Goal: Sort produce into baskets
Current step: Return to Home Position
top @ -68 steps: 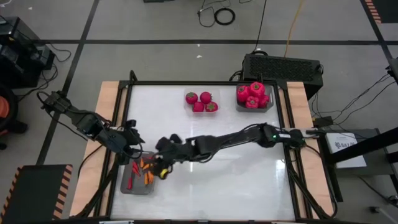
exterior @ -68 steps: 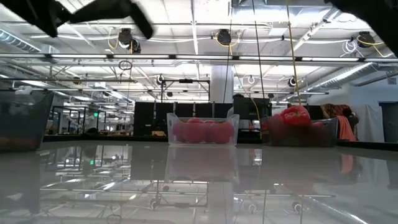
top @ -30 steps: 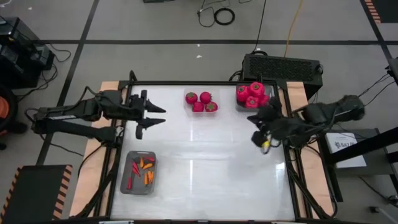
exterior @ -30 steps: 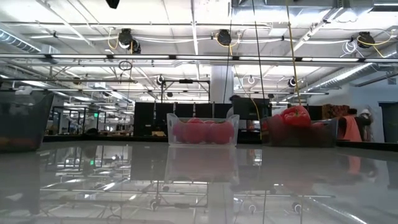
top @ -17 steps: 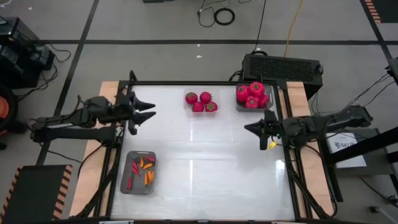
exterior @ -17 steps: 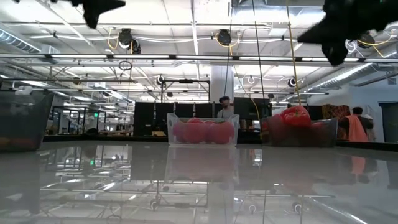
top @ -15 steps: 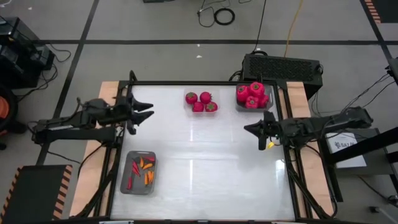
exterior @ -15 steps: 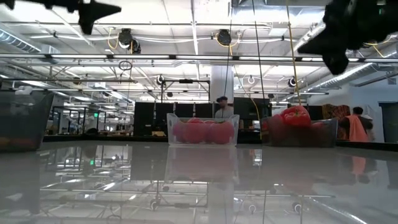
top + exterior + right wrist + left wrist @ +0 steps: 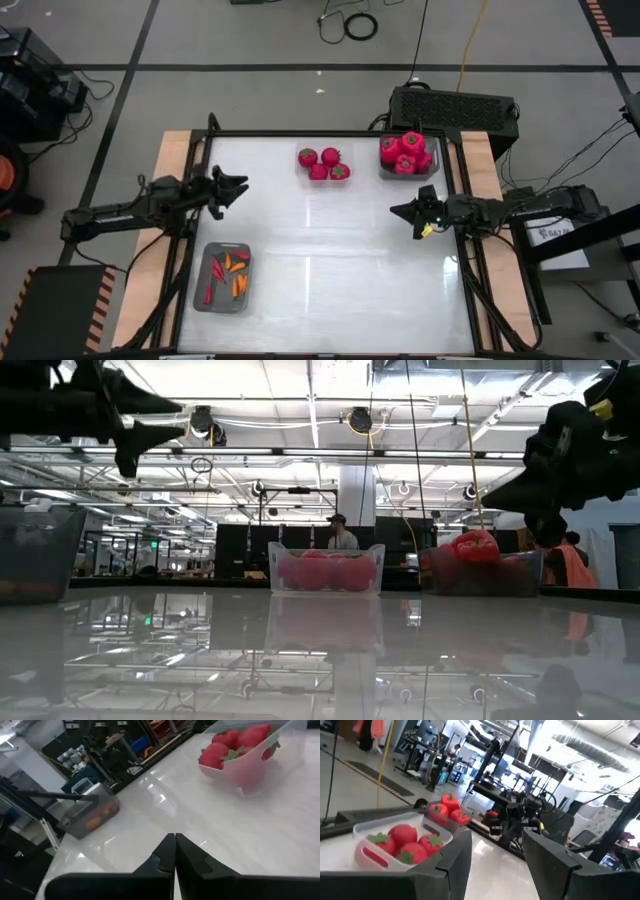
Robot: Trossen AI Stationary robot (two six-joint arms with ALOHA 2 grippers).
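Several red tomatoes with green tops lie in a clear tray (image 9: 323, 164) at the far middle, also in the low view (image 9: 325, 570). Red bell peppers are heaped in a grey tray (image 9: 407, 156) at the far right. A grey tray (image 9: 222, 277) at the near left holds orange and red peppers. My left gripper (image 9: 242, 187) is open and empty above the table's left side, pointing right; the left wrist view (image 9: 495, 852) shows the gap. My right gripper (image 9: 394, 210) is shut and empty above the right side, pointing left, as the right wrist view (image 9: 175, 851) shows.
A big black box (image 9: 455, 108) stands beyond the table's far right corner. Bare white tabletop (image 9: 330, 260) lies between the two arms and across the middle and near right. People stand in the room behind the table (image 9: 340, 538).
My right gripper has come down lower over the table. My left gripper has moved a little toward the far side. My right gripper has turned a little and is now nearly level, pointing toward the table's left. The trays and produce have stayed put.
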